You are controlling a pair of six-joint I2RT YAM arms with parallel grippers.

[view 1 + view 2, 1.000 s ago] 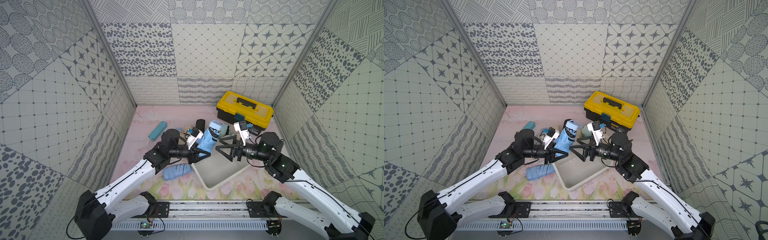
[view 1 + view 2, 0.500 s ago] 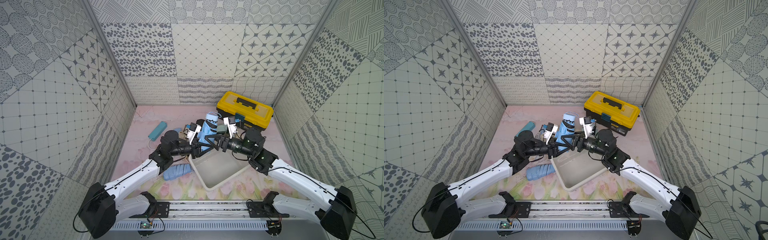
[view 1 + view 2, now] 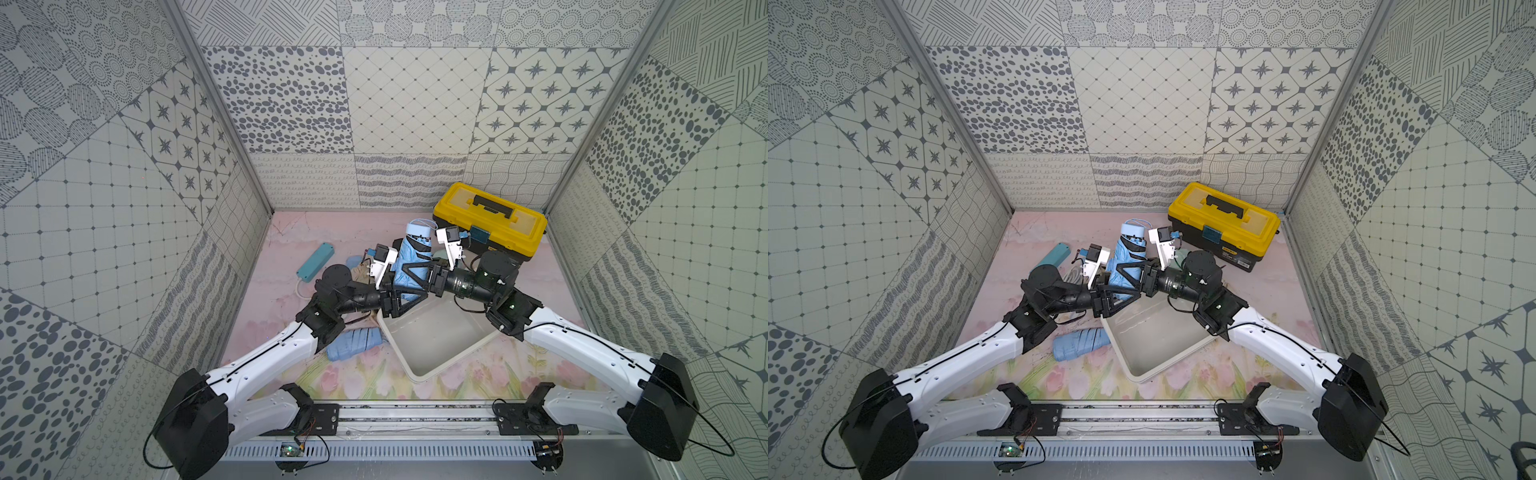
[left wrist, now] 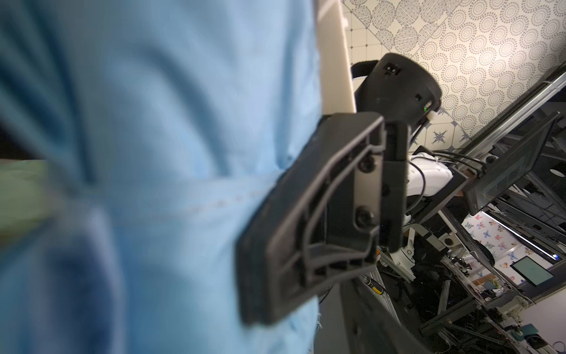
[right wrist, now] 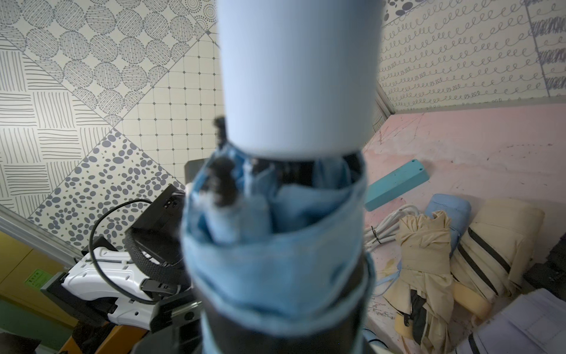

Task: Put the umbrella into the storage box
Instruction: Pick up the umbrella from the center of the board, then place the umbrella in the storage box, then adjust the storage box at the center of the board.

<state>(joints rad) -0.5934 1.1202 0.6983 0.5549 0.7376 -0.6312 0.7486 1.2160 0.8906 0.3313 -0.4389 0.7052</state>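
1. Both top views: show a folded light-blue fabric umbrella (image 3: 415, 251) (image 3: 1128, 257) up off the floral mat (image 3: 353, 380) (image 3: 1075, 380), near upright, with its pale cylindrical handle (image 3: 419, 229) (image 3: 1133, 230) uppermost. Place it above the far corner of the white rectangular plastic storage box (image 3: 409, 369) (image 3: 1136, 374), not inside. Put the right gripper (image 3: 412, 277) (image 3: 1128, 277) across the umbrella's middle, clamped on the fabric. Put the left gripper (image 3: 404, 296) (image 3: 1119, 296) at the lower end; cannot tell whether gripping or let go. Also show a yellow-lidded black toolbox (image 3: 490, 220) (image 3: 1225, 218) behind the box, a teal rectangular block (image 3: 316, 262) (image 3: 1054, 254) nearer the left wall, and a second folded blue umbrella (image 3: 353, 341) (image 3: 1079, 345) flat just beside the box.
2. Left wrist view: mostly blurred blue umbrella (image 4: 153, 138) cloth, dented by one black ribbed finger (image 4: 309, 220) of the right gripper.
3. Right wrist view: looks along the umbrella (image 5: 275, 251), rising from between dark jaws. Beyond, on pink mat (image 5: 490, 147): teal block (image 5: 395, 184), beige folded umbrellas (image 5: 428, 260), white cable (image 5: 389, 223).
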